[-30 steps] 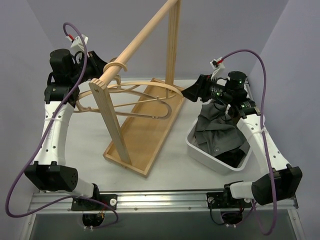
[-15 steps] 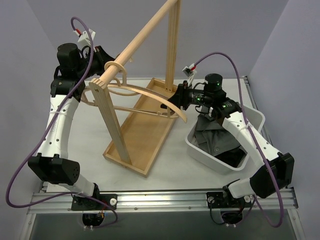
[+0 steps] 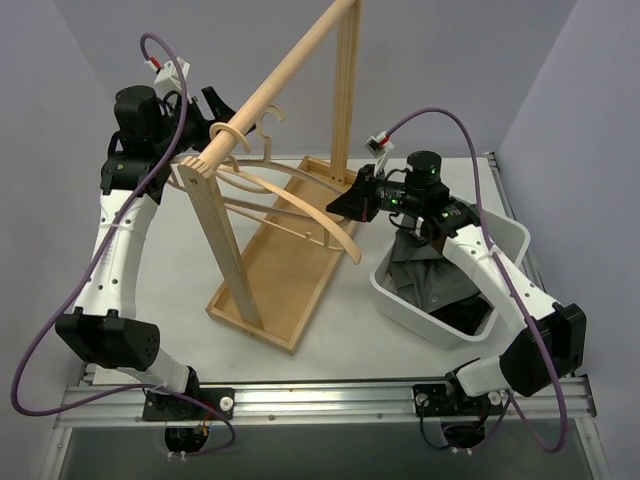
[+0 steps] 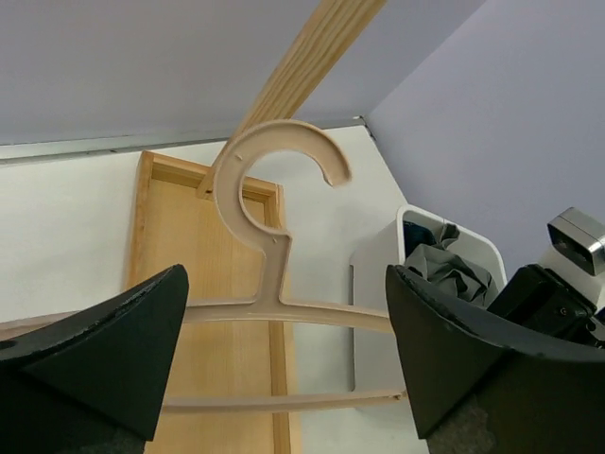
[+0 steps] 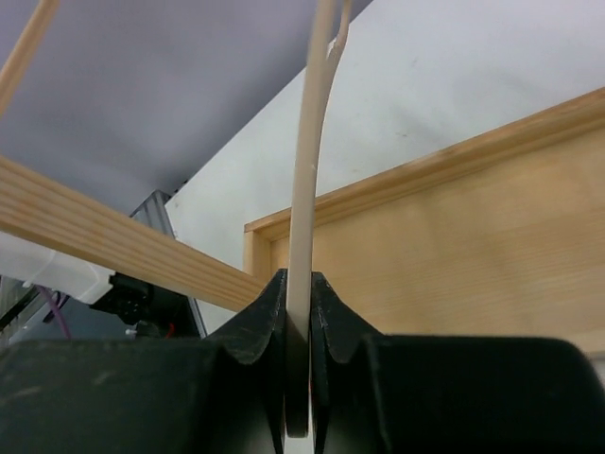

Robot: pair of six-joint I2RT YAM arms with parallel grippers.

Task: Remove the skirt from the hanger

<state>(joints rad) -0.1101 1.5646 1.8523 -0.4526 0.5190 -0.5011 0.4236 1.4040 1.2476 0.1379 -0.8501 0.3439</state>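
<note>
Right claw (image 3: 343, 206) is shut tight on one end of the bare wooden hanger (image 3: 290, 192). Left claw (image 3: 212, 104), at ten o'clock from it, is wide open and holds nothing, up by the hanger's hook (image 4: 227, 184). The gray skirt (image 3: 432, 282) lies in the white bin (image 3: 402, 303) at four o'clock from the right claw, so I think the main job is done. Next the hanger needs to be set down or let go. Watch the rack's long rod (image 3: 290, 65) and its leaning post (image 3: 222, 245) at nine o'clock; the hook could bump them.
</note>
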